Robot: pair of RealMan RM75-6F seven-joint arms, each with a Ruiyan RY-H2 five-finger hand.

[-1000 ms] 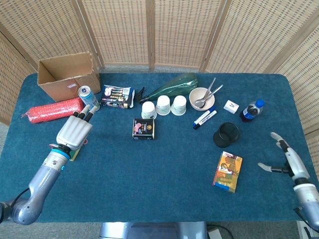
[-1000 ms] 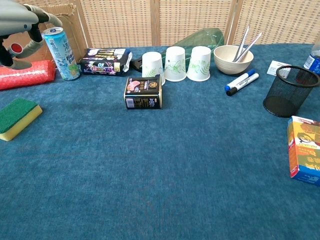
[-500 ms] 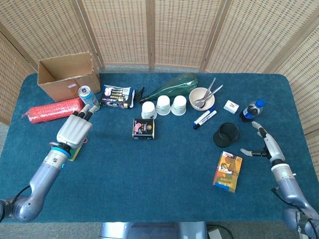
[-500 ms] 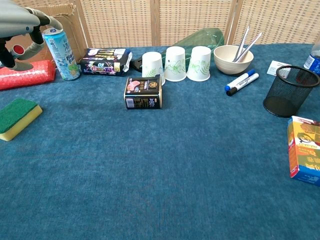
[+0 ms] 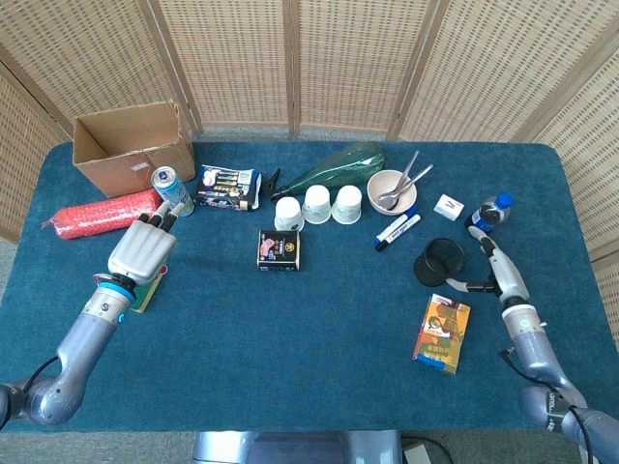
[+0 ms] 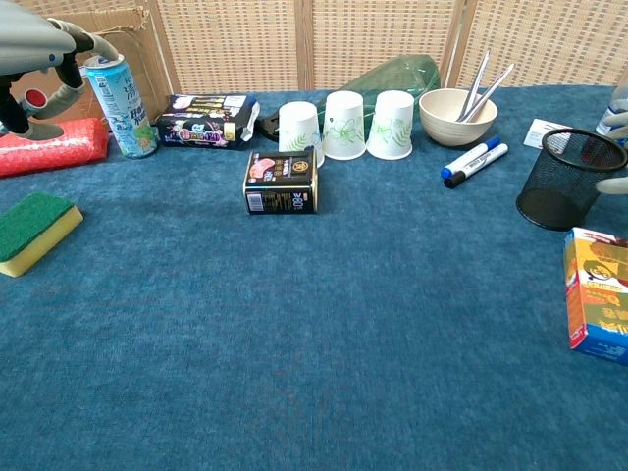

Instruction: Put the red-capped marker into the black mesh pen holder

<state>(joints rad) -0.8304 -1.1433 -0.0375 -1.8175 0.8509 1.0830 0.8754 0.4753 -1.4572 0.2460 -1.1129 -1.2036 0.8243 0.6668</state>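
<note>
The black mesh pen holder (image 5: pixel 438 261) (image 6: pixel 574 177) stands upright at the right. Two markers (image 5: pixel 397 230) (image 6: pixel 476 160) lie side by side between it and the bowl; one has a blue cap, the other a dark end. No red cap shows on either. My right hand (image 5: pixel 488 266) (image 6: pixel 616 183) is open, fingers spread, just right of the holder and level with its rim. Far left, my left hand (image 5: pixel 143 253) (image 6: pixel 44 59) hovers above the sponge with fingers loosely bent and nothing plainly in it. A small round red spot (image 6: pixel 31 96) shows by its thumb.
A snack box (image 5: pixel 441 333) lies in front of the holder, with a cola bottle (image 5: pixel 486 215) and a white eraser (image 5: pixel 448 206) behind it. A bowl with utensils (image 5: pixel 392 190), three upturned cups (image 5: pixel 317 205), a small tin (image 5: pixel 279 249), a drink can (image 5: pixel 171 188) and a cardboard box (image 5: pixel 135 145) also stand here.
My right hand has come in from the table's right front edge, moving down and left to the holder's right side. My left hand has shifted only slightly.
</note>
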